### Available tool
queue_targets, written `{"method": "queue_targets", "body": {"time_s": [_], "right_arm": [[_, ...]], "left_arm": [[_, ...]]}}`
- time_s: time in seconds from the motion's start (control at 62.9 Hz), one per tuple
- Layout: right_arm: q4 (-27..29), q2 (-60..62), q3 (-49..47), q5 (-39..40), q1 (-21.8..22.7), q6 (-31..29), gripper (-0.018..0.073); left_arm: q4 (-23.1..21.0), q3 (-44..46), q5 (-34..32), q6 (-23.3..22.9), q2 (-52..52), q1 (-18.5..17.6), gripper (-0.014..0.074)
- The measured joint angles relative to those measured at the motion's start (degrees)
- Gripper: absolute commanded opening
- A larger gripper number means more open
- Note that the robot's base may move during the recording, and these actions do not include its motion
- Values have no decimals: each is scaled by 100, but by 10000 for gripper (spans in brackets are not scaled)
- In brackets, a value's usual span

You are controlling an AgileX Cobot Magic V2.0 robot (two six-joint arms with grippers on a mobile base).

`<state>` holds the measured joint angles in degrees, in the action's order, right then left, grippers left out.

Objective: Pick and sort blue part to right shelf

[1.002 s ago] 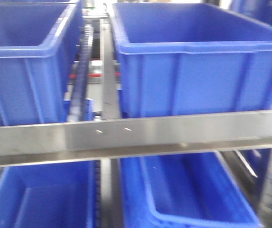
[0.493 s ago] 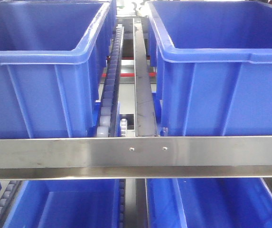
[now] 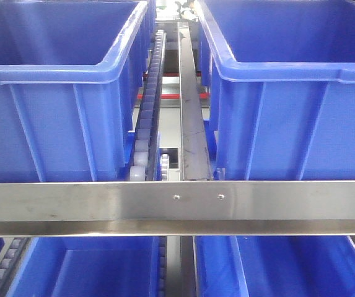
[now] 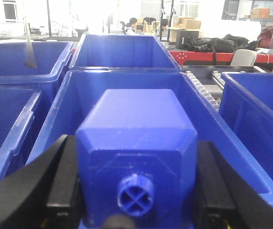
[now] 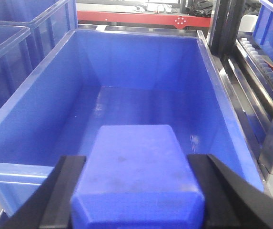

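Both arms are carrying parts, so this looks like the transport step, just short of the drop. The left gripper (image 4: 136, 191) is clamped on a blue part (image 4: 136, 157), black fingers (image 4: 67, 181) pressing both of its sides; a round cross-marked plug is facing the camera. The part is hanging in front of an open bin (image 4: 126, 90), more bins lying behind and to each side. The right gripper (image 5: 136, 191) is holding a second part (image 5: 136, 176), jaws closed against its flanks, poised above the near edge of a bin (image 5: 136, 81) whose floor is showing bare.

Next move, as I judge it: carrying the right part further over that bin, lowering, then releasing. Which bin counts as the right shelf, can't tell for sure.

In the front view neither arm is showing: only two upper bins (image 3: 53, 93), a steel rail (image 3: 177, 204) crossing in front, a roller track (image 3: 149, 111) between them, lower bins beneath. Bin rims and the upright by the right bin are the things to be clearing.
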<state>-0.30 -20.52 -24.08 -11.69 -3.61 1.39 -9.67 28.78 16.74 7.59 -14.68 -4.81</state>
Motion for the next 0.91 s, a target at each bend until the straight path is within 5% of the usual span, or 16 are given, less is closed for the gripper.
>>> {"method": "queue_targets", "body": {"time_s": [0.906], "right_arm": [[0, -71, -59, -24, 0, 0, 423]], "left_arm": [[-19, 16, 0, 0, -63, -35, 262]]}}
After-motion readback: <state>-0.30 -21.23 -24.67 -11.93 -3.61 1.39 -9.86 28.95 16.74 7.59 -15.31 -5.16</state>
